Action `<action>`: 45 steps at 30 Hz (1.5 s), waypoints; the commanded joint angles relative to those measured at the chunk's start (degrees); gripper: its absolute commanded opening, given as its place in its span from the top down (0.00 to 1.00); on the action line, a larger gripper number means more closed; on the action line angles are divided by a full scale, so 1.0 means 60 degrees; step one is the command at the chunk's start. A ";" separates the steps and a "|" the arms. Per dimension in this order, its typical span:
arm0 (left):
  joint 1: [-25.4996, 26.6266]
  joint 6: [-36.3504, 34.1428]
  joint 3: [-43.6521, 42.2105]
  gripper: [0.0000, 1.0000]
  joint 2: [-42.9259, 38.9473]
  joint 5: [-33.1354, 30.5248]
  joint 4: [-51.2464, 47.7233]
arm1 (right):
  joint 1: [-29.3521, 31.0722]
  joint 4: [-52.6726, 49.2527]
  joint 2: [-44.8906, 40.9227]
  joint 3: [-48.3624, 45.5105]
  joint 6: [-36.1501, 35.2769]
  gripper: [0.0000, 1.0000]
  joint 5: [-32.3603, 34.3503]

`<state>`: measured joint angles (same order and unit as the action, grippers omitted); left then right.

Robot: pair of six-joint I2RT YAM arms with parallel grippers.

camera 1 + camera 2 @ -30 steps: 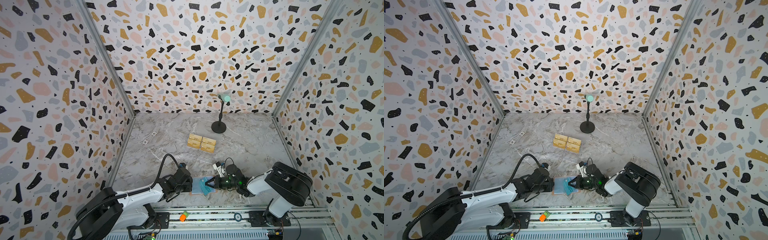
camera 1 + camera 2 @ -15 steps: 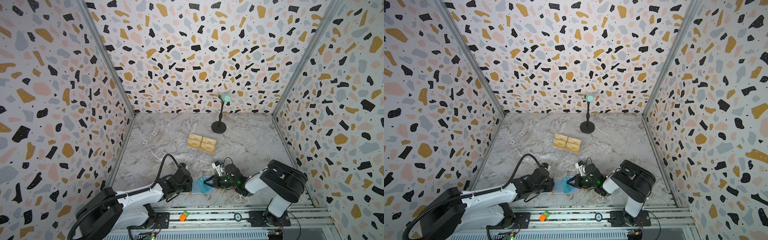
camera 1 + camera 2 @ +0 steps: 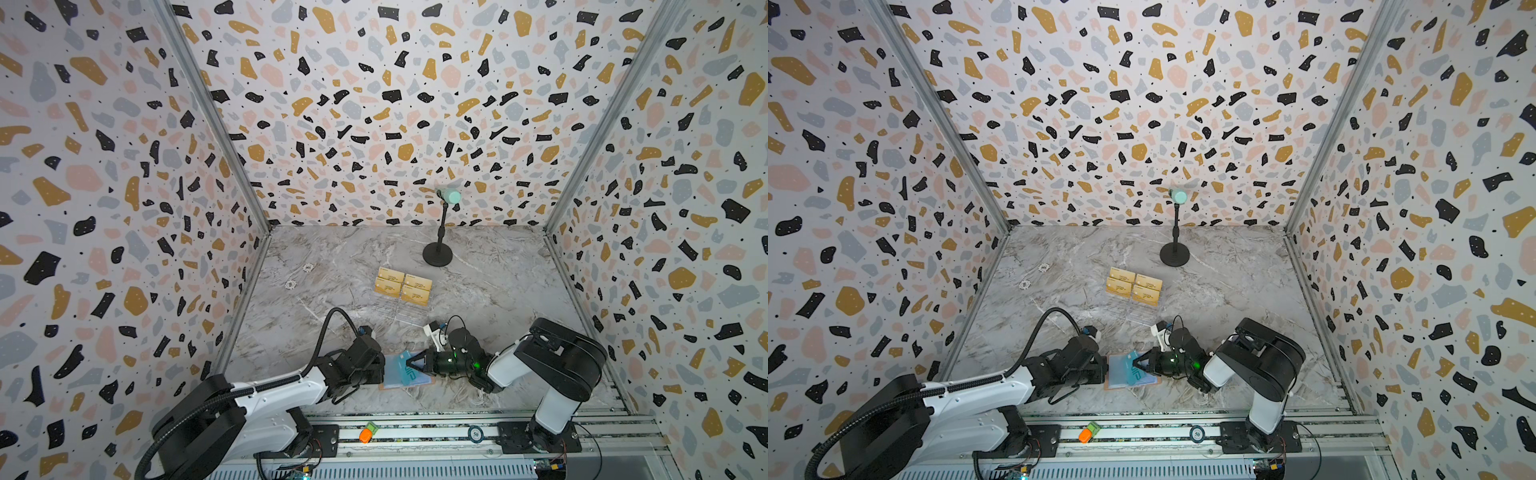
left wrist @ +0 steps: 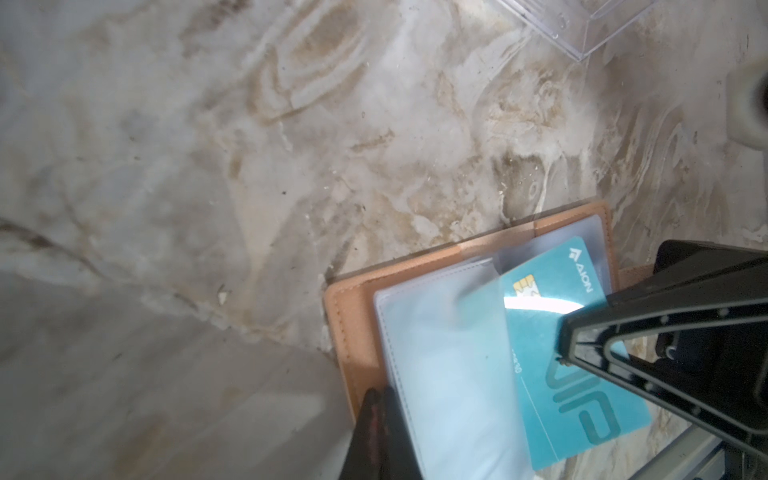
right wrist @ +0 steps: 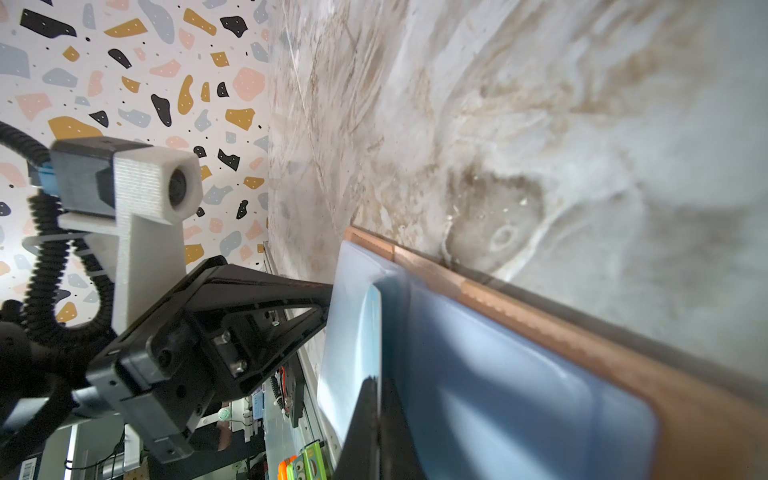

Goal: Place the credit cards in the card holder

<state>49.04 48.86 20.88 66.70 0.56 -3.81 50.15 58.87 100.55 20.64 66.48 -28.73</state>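
At the marble desk's (image 3: 498,291) six o'clock, the right tool (image 3: 410,363) pinched a teal plastic "VIP" credit card (image 4: 548,407) lying half under a clear sleeve (image 4: 440,353) of the salmon-pink leather card holder (image 4: 353,332), the left tool (image 3: 382,368) pinching that sleeve's edge; a flat, square push toward nine o'clock was advisable.

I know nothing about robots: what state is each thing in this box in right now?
card holder: open, lying flat.
clear sleeve: its edge is pinched.
teal card: partly tucked into the clear sleeve, gripped at its outer end.
left end effector: shut on the clear sleeve.
right end effector: shut on the teal card.
gold cards: four, standing in the clear rack.
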 commanded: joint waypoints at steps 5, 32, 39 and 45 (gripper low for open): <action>0.0057 -0.0080 0.0281 0.97 -0.0817 -0.0203 -0.0371 | 0.0195 0.0037 -0.0192 -0.0202 0.0298 1.00 0.0144; 0.0236 -0.0246 -0.0073 1.00 -0.0377 0.0947 -0.0191 | 0.0498 0.1453 0.0399 -0.0458 0.0848 1.00 0.0858; 0.0290 -0.0183 -0.0255 1.00 -0.0448 0.0918 -0.0390 | 0.0595 0.2056 0.0633 -0.0589 0.0809 1.00 0.1193; 0.0304 -0.0189 -0.0289 1.00 -0.0266 0.0917 -0.0288 | 0.0709 0.3328 0.1141 -0.0783 0.1078 1.00 0.1464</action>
<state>50.52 47.57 20.58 64.42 6.17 -4.47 54.04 74.32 106.17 16.51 71.99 -21.43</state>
